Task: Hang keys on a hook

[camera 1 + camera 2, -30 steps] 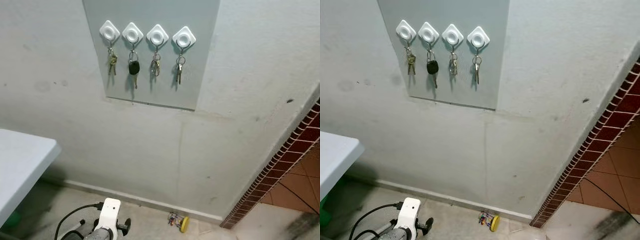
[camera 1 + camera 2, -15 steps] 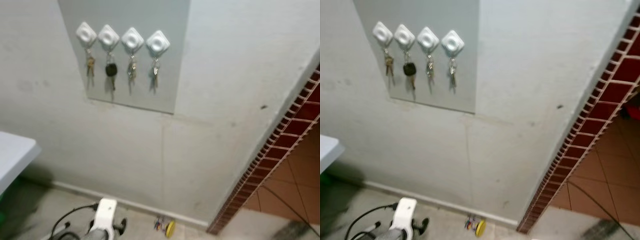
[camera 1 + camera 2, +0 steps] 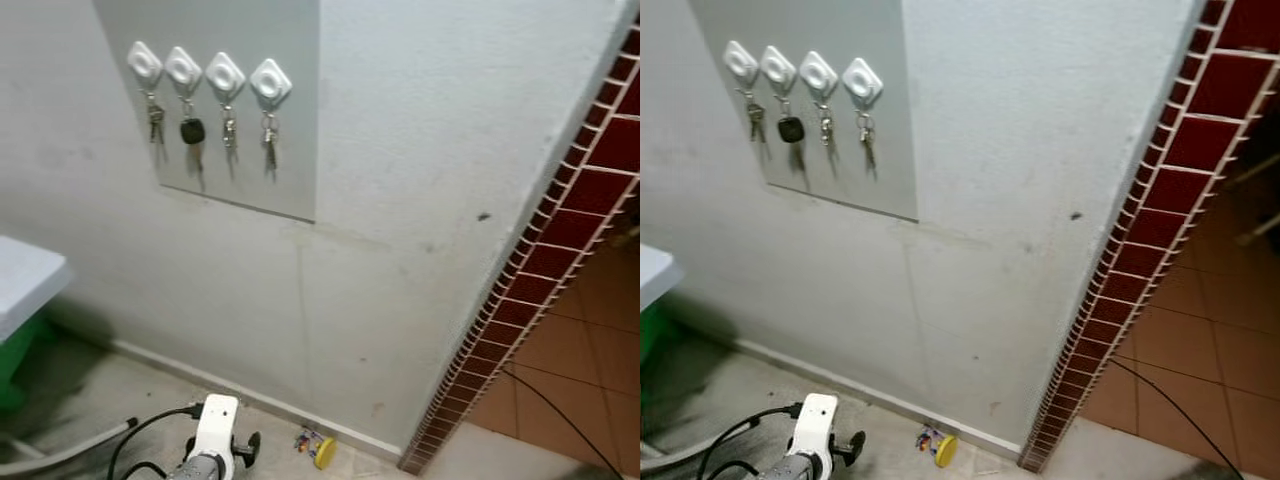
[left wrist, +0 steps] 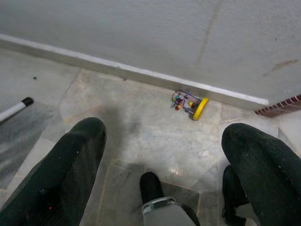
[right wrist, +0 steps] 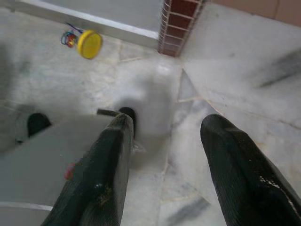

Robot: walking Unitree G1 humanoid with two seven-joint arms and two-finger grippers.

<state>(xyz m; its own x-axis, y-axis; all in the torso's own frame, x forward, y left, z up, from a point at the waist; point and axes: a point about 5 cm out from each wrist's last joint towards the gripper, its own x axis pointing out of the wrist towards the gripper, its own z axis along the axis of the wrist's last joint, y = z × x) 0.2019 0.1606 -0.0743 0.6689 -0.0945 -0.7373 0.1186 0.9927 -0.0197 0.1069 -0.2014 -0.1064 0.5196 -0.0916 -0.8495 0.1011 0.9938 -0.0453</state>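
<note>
Four white diamond-shaped hooks on a smooth grey wall panel each carry a key bunch. A yellow-based bead toy lies on the marble floor by the skirting. Left gripper and right gripper hang low, fingers apart, empty.

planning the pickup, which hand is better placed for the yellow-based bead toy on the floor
Left, probably: the toy lies ahead between the fingers of the open left hand, while it sits off to one side of the open right hand.
</note>
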